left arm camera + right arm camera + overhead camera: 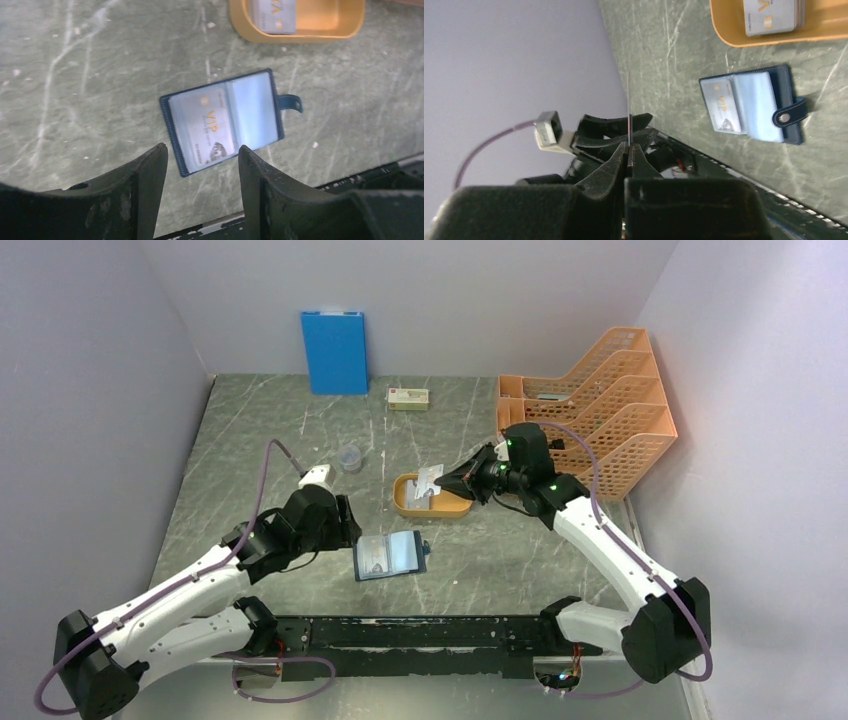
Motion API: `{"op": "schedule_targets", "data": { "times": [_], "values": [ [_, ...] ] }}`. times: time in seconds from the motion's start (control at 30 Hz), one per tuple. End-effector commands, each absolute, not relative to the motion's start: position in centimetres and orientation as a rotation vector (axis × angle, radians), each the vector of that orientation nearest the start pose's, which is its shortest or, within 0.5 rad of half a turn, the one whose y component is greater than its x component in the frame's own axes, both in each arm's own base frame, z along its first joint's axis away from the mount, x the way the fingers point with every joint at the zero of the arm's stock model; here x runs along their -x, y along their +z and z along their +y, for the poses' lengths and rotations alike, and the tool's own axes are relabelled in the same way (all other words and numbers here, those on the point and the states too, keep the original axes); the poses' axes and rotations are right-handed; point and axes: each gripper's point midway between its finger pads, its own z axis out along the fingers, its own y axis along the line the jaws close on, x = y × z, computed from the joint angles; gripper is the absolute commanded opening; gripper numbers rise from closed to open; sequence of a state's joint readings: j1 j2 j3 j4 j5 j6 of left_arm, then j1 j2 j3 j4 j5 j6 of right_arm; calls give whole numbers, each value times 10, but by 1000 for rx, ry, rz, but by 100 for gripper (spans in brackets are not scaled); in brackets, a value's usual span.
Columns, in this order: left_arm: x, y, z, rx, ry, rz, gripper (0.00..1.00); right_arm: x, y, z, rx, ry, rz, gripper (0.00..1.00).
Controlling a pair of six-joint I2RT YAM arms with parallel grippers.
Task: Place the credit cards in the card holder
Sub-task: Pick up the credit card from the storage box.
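An oval orange tray (445, 511) sits mid-table & holds a small stack of pale credit cards (771, 16) w/ a gold chip & faint print. Near it, toward the arm bases, the card holder (390, 555) lies open flat on the green marble table (520, 560). It has a dark navy cover, a snap tab sticking out on 1 side & 2 clear glossy sleeves showing. 1 sleeve holds a grey VIP card (202, 127); the other reads blank under glare. The right claw (629, 148) is closed, pinching 1 thin held card (629, 100) over the tray. The left claw (202, 155) is open w/ nothing btwn its fingers, just beside the holder.
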State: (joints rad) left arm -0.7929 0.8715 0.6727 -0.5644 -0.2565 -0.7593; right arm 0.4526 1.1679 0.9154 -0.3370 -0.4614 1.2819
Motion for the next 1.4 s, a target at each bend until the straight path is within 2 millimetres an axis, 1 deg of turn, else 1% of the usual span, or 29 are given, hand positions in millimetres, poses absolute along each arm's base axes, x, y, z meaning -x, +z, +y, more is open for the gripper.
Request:
{"op": "schedule_targets", "data": {
  "times": [0.0, 0.03, 0.1, 0.17, 0.23, 0.27, 0.37, 0.43, 0.53, 0.63, 0.73, 0.87, 1.0, 1.13, 1.27, 1.37],
  "values": [
    [-191, 148, -212, -29, -710, 2326, 60, -247, 232, 252, -362, 1364, 2359, 0],
    [-187, 147, -219, -50, -748, 2327, 61, -246, 227, 249, -265, 1281, 2360, 0],
    [-180, 144, -233, -86, -785, 2328, 69, -235, 203, 241, -123, 1136, 2395, 0],
    [-172, 140, -245, -135, -781, 2336, 70, -221, 180, 234, -27, 1052, 2416, 0],
    [-168, 132, -259, -184, -755, 2355, 70, -206, 159, 230, 53, 1014, 2444, 0],
    [-168, 133, -267, -205, -754, 2353, 69, -199, 148, 228, 72, 1002, 2461, 0],
    [-173, 121, -279, -219, -687, 2370, 67, -183, 124, 228, 120, 998, 2497, 0],
    [-180, 112, -284, -205, -643, 2389, 66, -177, 113, 226, 122, 986, 2519, 0],
    [-188, 98, -291, -199, -586, 2414, 66, -171, 102, 223, 114, 978, 2535, 0],
    [-195, 89, -300, -218, -552, 2429, 66, -170, 99, 219, 108, 955, 2531, 0],
    [-201, 76, -305, -237, -496, 2450, 64, -170, 102, 217, 107, 944, 2518, 0],
    [-203, 62, -308, -262, -452, 2481, 60, -170, 105, 216, 105, 945, 2506, 0],
    [-201, 47, -298, -267, -385, 2504, 57, -171, 111, 215, 109, 946, 2489, 0],
    [-198, 31, -287, -276, -322, 2529, 55, -173, 119, 215, 112, 948, 2463, 0],
    [-194, 14, -281, -297, -276, 2558, 54, -176, 125, 216, 113, 947, 2451, 0],
    [-193, 6, -277, -308, -249, 2569, 50, -177, 128, 217, 113, 947, 2443, 0]
  ]
}}
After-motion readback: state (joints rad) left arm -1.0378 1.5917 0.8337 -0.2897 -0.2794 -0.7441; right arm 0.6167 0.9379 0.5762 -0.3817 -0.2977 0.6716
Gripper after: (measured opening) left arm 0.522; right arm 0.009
